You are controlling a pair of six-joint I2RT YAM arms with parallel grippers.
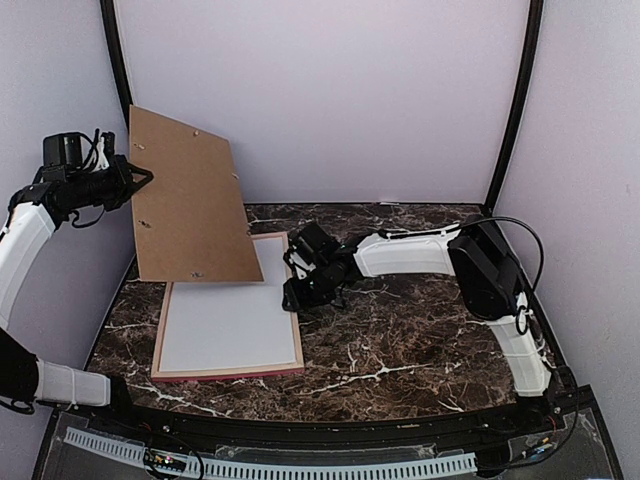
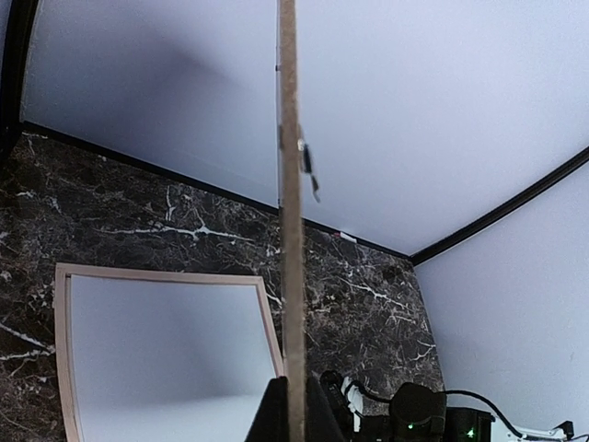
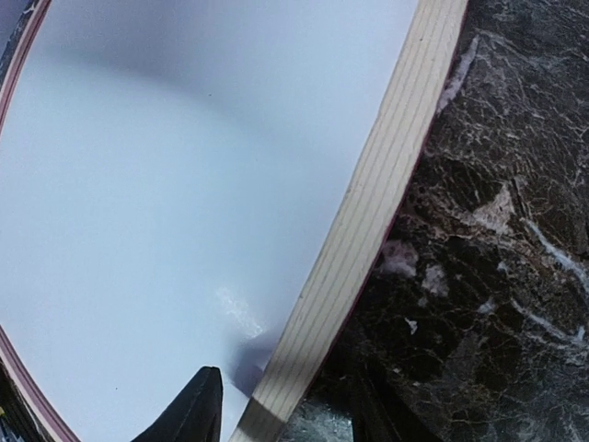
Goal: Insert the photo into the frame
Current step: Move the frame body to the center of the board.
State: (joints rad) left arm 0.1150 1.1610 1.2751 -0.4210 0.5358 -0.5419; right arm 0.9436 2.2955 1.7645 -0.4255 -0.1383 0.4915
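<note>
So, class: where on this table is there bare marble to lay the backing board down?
Bare marble lies right of the frame, between it and the right arm's base. A thin strip runs along the back wall. The left is crowded: frame, raised backing board.

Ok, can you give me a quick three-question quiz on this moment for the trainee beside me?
1. True or false: the brown backing board lies flat on the table.
2. Which one holds the backing board? A) left gripper B) right gripper C) neither
3. Fill in: in the top view, the right gripper sits at the ___ rail of the frame.

Key: 1 false, it is held up, tilted, above the table; 2 A; 3 right.
</note>
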